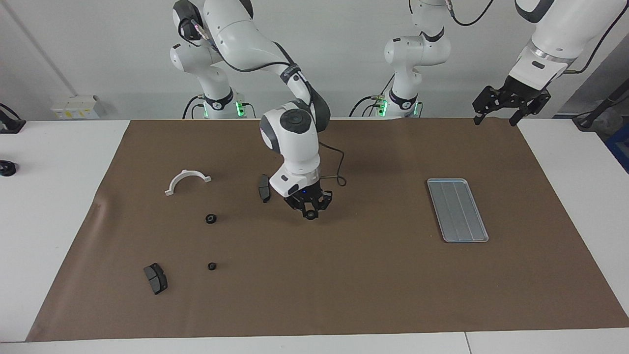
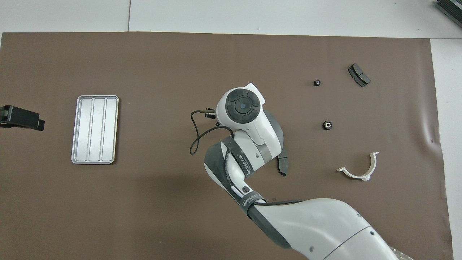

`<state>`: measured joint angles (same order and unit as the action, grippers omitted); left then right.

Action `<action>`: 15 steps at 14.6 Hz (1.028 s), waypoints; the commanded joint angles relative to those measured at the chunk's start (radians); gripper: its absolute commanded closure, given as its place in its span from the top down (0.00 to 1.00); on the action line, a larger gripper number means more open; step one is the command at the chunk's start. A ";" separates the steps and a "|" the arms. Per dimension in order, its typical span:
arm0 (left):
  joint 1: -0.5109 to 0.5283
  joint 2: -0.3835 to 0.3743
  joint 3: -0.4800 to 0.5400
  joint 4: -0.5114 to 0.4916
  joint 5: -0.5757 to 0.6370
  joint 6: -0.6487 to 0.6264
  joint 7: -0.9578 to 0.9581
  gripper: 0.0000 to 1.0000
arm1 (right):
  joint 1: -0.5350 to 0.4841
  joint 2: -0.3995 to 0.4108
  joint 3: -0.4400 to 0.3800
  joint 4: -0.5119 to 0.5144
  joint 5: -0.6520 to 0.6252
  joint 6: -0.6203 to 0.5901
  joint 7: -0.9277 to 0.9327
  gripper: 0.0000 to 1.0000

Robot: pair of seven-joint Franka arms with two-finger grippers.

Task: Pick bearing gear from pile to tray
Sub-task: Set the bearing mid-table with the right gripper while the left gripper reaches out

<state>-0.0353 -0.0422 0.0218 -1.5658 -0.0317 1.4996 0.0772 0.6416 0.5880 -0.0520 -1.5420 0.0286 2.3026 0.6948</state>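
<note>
1. Both arms: glossy white shells w/ dark grey/black joint bands, rounded links.
2. Right arm (image 1: 295, 142): round dark grey cap w/ segmented pattern on the wrist above the gripper; black strap w/ white lettering; thin black cable looping just beside the wrist.
3. Right gripper (image 1: 310, 214): black linkage, small blue light just above it.
4. Left gripper (image 1: 495, 118): black linkage on a white wrist w/ silver ring.
5. Bases: green lights.

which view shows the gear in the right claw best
The facing view: the small black round gear sits at the tips of the right claw, raised over the brown mat, shut on it. In the overhead view the arm's own white wrist covers both, so the gear and claw are hidden there.
</note>
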 commanded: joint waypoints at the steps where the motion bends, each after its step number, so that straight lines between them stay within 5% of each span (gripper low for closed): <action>1: 0.006 -0.024 0.000 -0.022 -0.010 0.008 -0.014 1.00 | -0.014 0.007 -0.006 0.003 -0.047 -0.003 0.011 0.00; 5: 0.008 -0.022 0.000 -0.023 -0.004 0.023 -0.014 1.00 | -0.010 -0.001 -0.006 -0.040 -0.049 0.020 0.012 0.25; 8: -0.009 -0.028 -0.009 -0.063 -0.004 0.112 -0.016 1.00 | -0.007 -0.005 -0.008 -0.053 -0.049 0.020 0.018 0.29; 9: -0.020 -0.027 -0.013 -0.068 -0.004 0.123 -0.016 1.00 | -0.007 -0.005 -0.006 -0.056 -0.049 0.020 0.018 0.41; 10: -0.041 -0.019 -0.013 -0.068 -0.002 0.137 -0.017 1.00 | -0.008 -0.005 -0.006 -0.056 -0.049 0.023 0.018 0.93; 11: -0.054 -0.010 -0.013 -0.068 -0.002 0.154 -0.017 1.00 | -0.008 -0.005 -0.008 -0.056 -0.049 0.029 0.020 1.00; 15: -0.149 0.036 -0.011 -0.103 -0.001 0.257 -0.022 1.00 | -0.072 -0.086 -0.039 -0.059 -0.050 -0.001 -0.017 1.00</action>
<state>-0.1372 -0.0244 0.0001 -1.6426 -0.0316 1.6980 0.0707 0.6318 0.5801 -0.0877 -1.5726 -0.0028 2.3067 0.6980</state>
